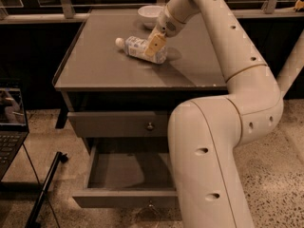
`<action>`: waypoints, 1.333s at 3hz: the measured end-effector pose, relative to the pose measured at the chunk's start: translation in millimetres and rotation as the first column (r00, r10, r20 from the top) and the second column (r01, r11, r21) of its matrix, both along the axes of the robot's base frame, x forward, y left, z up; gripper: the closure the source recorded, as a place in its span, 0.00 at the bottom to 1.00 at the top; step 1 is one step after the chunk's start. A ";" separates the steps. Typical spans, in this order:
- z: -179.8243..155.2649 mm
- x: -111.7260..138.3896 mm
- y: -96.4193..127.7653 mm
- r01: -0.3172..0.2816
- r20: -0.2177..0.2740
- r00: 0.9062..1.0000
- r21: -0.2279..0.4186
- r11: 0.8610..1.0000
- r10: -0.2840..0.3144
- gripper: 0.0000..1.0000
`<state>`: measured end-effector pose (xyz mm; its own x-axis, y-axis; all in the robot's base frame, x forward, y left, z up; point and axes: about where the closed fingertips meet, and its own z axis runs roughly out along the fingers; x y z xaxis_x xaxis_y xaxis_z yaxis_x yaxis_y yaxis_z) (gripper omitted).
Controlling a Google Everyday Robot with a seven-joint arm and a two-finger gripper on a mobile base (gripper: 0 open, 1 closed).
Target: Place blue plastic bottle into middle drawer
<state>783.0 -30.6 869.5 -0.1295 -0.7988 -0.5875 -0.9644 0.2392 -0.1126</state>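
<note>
The blue plastic bottle (137, 48) lies on its side on the grey cabinet top (104, 68), white cap pointing left. My gripper (155, 45) reaches down from the white arm and sits at the bottle's right end, partly covering it. The middle drawer (118, 198) is pulled out at the bottom of the cabinet, and its grey inside shows nothing in it. My large white arm segment hides the drawer's right part.
A white bowl (150, 14) stands at the back of the cabinet top, just behind the gripper. The upper drawer (114, 124) with a round knob (150, 126) is shut. A laptop (10, 122) and a dark stand leg (45, 189) are at the left on the speckled floor.
</note>
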 end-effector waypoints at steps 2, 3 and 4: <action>0.0 0.0 0.0 0.000 0.000 1.000 0.000 1.000 0.000 0.87; 0.0 0.0 0.0 0.000 0.000 1.000 0.000 1.000 0.000 1.00; 0.0 0.0 0.0 0.000 0.000 1.000 0.000 1.000 0.000 1.00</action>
